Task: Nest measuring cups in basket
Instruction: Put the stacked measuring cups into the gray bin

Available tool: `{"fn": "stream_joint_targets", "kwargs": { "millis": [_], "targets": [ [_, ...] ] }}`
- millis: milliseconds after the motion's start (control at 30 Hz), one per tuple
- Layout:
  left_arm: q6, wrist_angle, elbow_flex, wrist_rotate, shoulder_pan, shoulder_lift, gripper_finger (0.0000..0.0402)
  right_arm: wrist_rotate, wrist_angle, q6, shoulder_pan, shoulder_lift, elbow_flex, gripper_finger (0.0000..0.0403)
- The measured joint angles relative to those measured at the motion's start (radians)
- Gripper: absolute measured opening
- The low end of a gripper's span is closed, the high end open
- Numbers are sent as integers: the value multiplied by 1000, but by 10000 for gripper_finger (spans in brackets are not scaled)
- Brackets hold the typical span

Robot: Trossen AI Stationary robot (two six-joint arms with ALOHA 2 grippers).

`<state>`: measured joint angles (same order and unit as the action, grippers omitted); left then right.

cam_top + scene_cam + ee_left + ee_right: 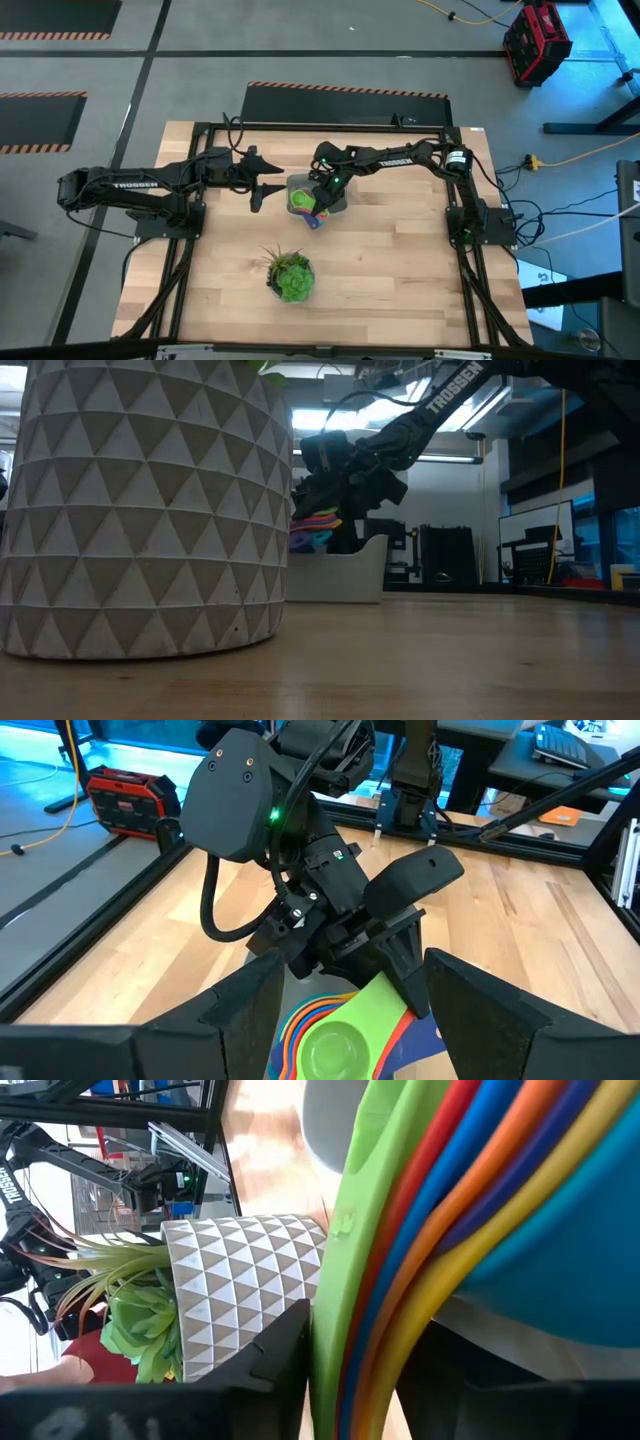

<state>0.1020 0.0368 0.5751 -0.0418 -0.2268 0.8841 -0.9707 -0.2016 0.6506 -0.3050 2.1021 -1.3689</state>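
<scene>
The measuring cups [303, 203] are nested in one stack with the green cup [335, 1045] on top, over the pale basket [338, 192]. In the low view their coloured handles [315, 525] show above the basket [350, 575]. Whether the stack rests in the basket cannot be told. My right gripper [322, 203] reaches in from the table's right and is shut on the stack's handles. My left gripper [262, 190] hovers just left of the basket, open, with its fingers [240, 1015] wide apart and pointing at the cups. My right gripper [360, 1380] pinches the nested cups' handles [400, 1270] between its two fingers, all layers together, the green one against one finger [290, 1350]. The fingers come slanting down from the far right side [395, 970]. The bowls lie over the basket; the handles jut past its near rim.
A leafy green plant in a white patterned pot [290, 275] stands on the near middle of the table and fills the low view's left [140, 510]. The black table frame [460, 200] runs along the edges. Bare wood lies to the near right [400, 280].
</scene>
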Motion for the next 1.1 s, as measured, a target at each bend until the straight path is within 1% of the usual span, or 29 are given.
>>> {"fn": "stream_joint_targets", "kwargs": {
  "millis": [567, 700, 933, 1100],
  "targets": [
    [-6, 0, 0, 0, 0, 0, 234, 1, -1, -2, 0, 0, 0, 131],
    [-7, 0, 0, 0, 0, 0, 234, 31, -1, 0, 1, 0, 0, 131],
    [-7, 0, 0, 0, 0, 0, 234, 35, 0, 46, 1, 0, 0, 131],
    [-7, 0, 0, 0, 0, 0, 234, 52, -1, 48, 1, 0, 0, 131]
  ]
}}
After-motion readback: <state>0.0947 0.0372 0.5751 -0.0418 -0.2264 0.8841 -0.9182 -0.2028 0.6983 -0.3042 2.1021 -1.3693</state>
